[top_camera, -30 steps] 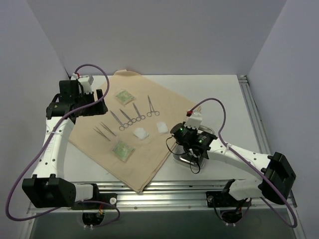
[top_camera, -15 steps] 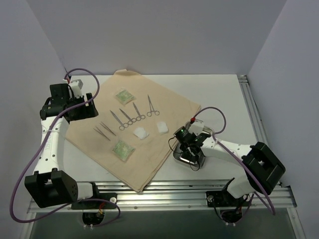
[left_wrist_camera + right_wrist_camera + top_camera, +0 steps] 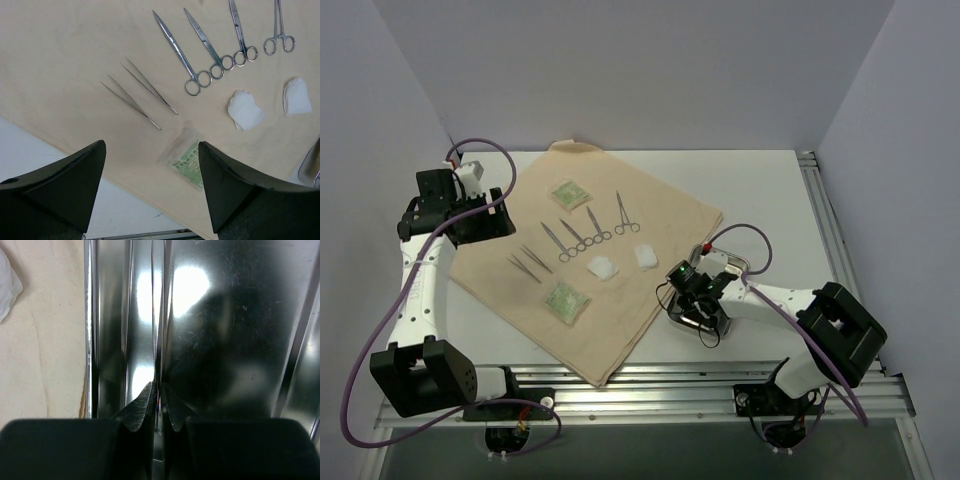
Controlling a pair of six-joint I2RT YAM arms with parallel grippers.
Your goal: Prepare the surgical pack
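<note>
The surgical pack lies spread out: a tan cloth (image 3: 620,310) carries several forceps (image 3: 582,232), tweezers (image 3: 528,262), two white gauze pads (image 3: 605,268) and two green packets (image 3: 566,299). At the cloth's right edge stands the shiny steel tray (image 3: 740,266). My right gripper (image 3: 694,303) is shut on a thin metal instrument in the tray, fingertips (image 3: 145,402) pinching it. My left gripper (image 3: 480,222) hangs open over the cloth's left edge, nothing between its fingers (image 3: 75,175). Below it I see the forceps (image 3: 200,45), tweezers (image 3: 140,95), a gauze pad (image 3: 245,110) and a packet (image 3: 192,162).
White tabletop (image 3: 770,190) surrounds the cloth. An aluminium rail (image 3: 650,385) runs along the near edge by the arm bases. White walls close the back and both sides. A purple cable (image 3: 750,240) loops above the right wrist.
The left gripper has drawn back to the left, off the cloth's upper left part. The right arm's elbow has folded inward and its gripper has shifted slightly nearer, still shut on the thin metal instrument.
</note>
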